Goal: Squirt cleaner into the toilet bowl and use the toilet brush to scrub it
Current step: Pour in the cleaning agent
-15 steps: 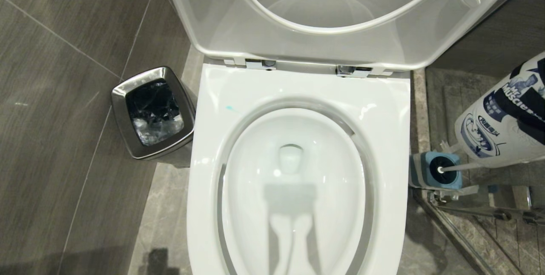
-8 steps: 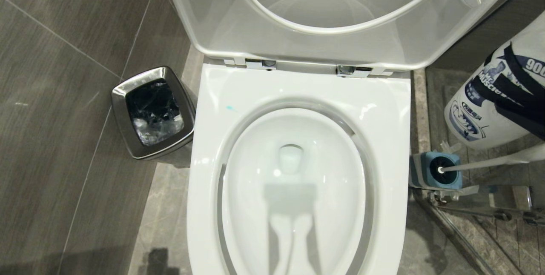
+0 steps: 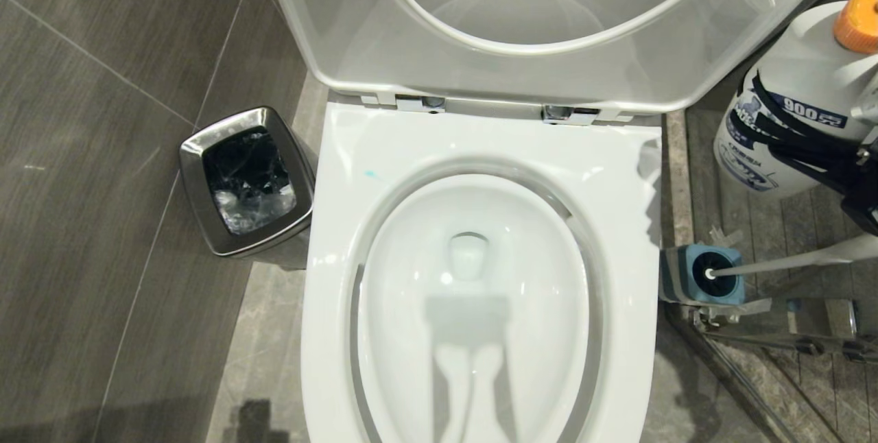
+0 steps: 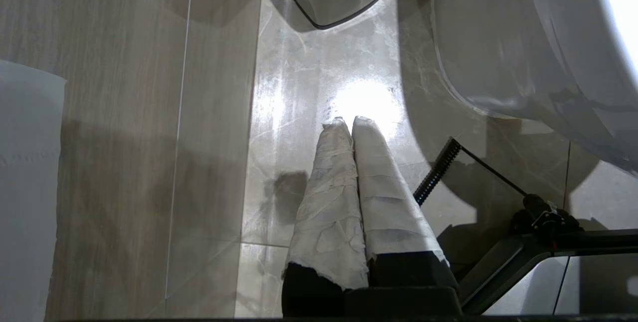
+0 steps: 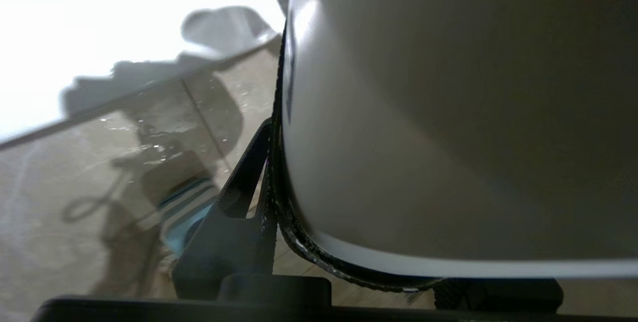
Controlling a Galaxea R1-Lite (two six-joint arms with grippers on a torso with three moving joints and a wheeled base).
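While gripped, bottle [image 3: 778,121] fills right end effector [image 3: 847,162].

Head camera looks down; wrist cameras hug floor tiles [image 4: 209,162].

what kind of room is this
Almost certainly a bathroom or toilet stall: a white toilet bowl with its seat and lid raised, a toilet brush standing in its holder beside it, a small steel bin with a liner, and grey tiled floor.
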